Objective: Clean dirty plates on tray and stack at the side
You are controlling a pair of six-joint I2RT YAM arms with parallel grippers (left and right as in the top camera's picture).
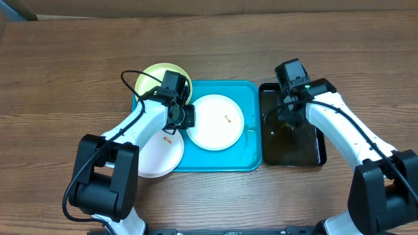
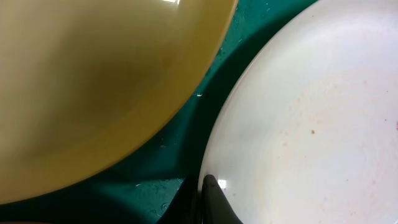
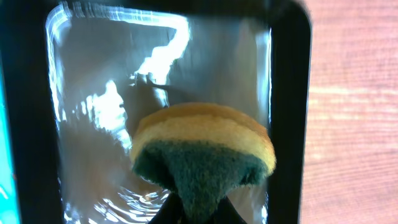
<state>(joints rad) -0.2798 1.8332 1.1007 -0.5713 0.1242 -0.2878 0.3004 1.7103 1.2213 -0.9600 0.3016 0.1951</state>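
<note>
The turquoise tray (image 1: pixel 248 91) lies mid-table with a white plate (image 1: pixel 215 127) on it, an orange speck near the plate's middle. My left gripper (image 1: pixel 187 117) is shut on this plate's left rim; in the left wrist view the dark fingertips (image 2: pixel 211 190) pinch the white plate (image 2: pixel 311 124) edge above the tray (image 2: pixel 155 174). A yellow-green plate (image 1: pixel 157 78) overlaps the tray's back left corner and also shows as the yellow-green plate (image 2: pixel 93 81). Another white plate (image 1: pixel 160 156) overlaps the tray's front left corner. My right gripper (image 3: pixel 199 208) is shut on a yellow and green sponge (image 3: pixel 202 155).
A black tray (image 1: pixel 290 160) holding shallow water stands right of the turquoise tray; my right gripper (image 1: pixel 287 116) hovers over it, its wet floor (image 3: pixel 93 93) glinting. Bare wooden table (image 1: pixel 65 65) surrounds everything.
</note>
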